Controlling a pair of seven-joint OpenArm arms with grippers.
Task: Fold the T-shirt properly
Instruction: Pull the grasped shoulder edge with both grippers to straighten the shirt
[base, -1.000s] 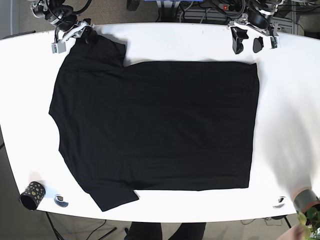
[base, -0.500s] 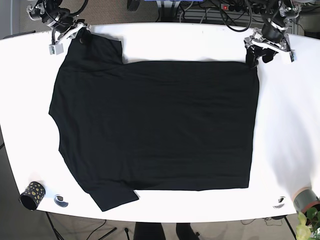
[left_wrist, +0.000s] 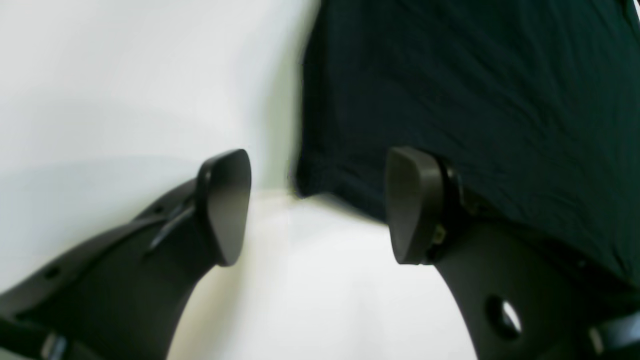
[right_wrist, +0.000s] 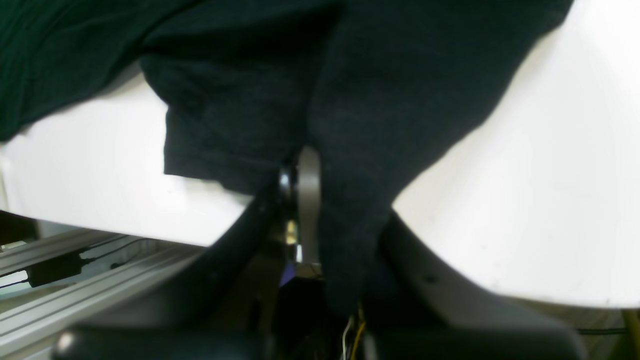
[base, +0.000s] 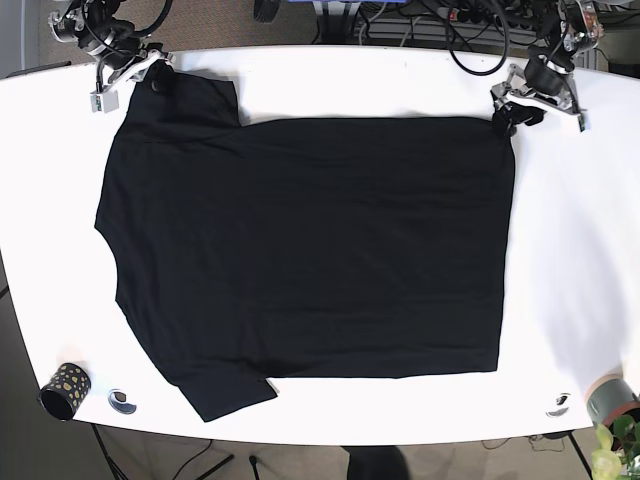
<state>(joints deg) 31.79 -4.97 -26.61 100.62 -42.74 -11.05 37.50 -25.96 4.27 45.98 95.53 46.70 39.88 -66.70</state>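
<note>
A black T-shirt lies spread flat on the white table, sleeves toward the left. My right gripper sits at the far-left sleeve, and the right wrist view shows that gripper shut on a bunched fold of sleeve cloth. My left gripper is at the shirt's far-right corner. Seen from the left wrist, this gripper stands open, the hem corner lying between its two dark fingers, not pinched.
A black cup with gold dots and a small white piece sit at the near-left edge. Another small piece and a grey roll are at the near right. Cables run behind the far edge.
My left gripper has come from the bare far edge down to the shirt's far-right corner. The right gripper has drawn the sleeve slightly farther up and left.
</note>
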